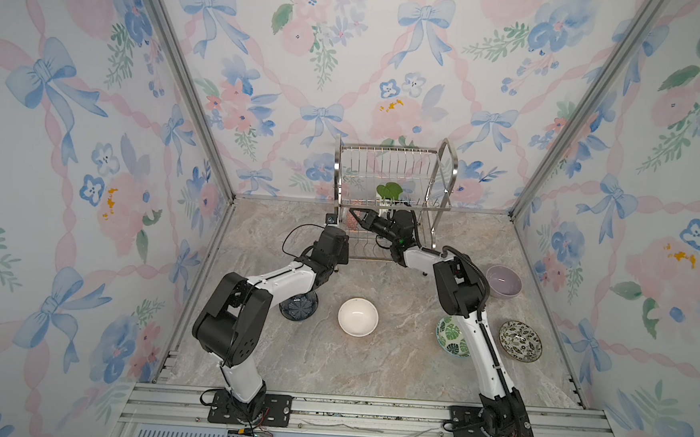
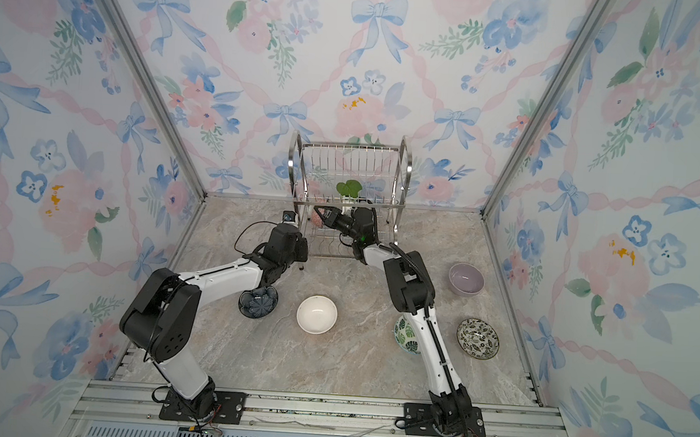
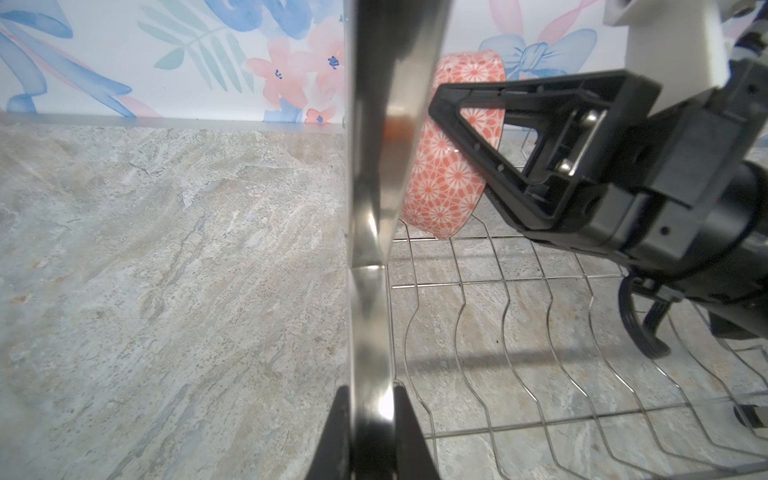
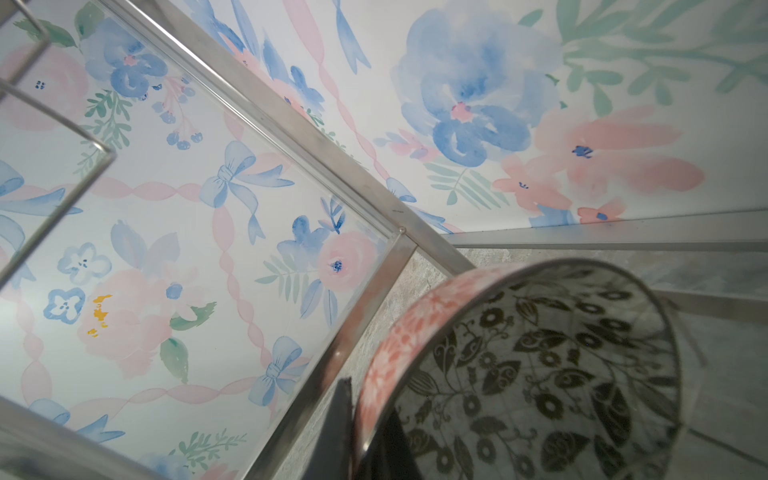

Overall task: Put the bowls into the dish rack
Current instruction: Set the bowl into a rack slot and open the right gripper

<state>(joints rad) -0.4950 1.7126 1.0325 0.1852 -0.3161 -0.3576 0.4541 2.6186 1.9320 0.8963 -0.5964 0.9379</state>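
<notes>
The steel dish rack stands at the back wall. My right gripper reaches into its lower tier, shut on the rim of a pink-patterned bowl. That bowl stands on edge on the lower wires. My left gripper is shut on the rack's flat front-left leg, partway up. On the table lie the dark blue bowl, white bowl, green leaf-print bowl, black-and-white bowl and lilac bowl.
A small green-leaved plant shows through the rack's wires. Flowered walls with aluminium posts close in the marble table on three sides. My right forearm passes over the green leaf-print bowl, and my left forearm partly covers the dark blue bowl.
</notes>
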